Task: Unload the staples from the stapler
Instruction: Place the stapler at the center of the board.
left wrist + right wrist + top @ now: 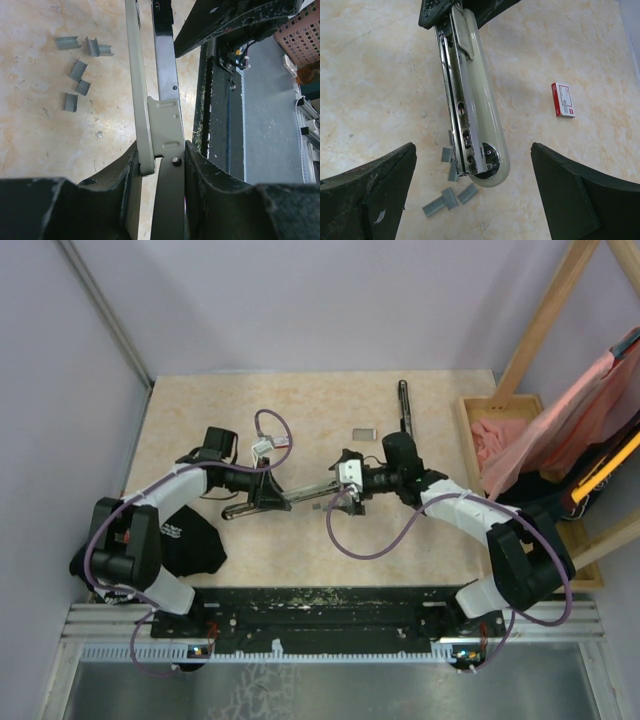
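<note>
The stapler lies swung open, its pale green body and metal staple channel side by side. My left gripper is shut on its hinge end, fingers pressing both sides; in the top view this gripper holds the stapler low over the table. My right gripper is open, with the stapler's front tip between its wide-apart fingers and not touched by them. Several short grey staples lie loose on the table under that tip, and the left wrist view shows these staples too.
A small red-and-white box lies on the table beyond the stapler. A long black bar sits at the back. A black cloth lies beside the left arm. A wooden tray with pink cloth borders the table's right edge.
</note>
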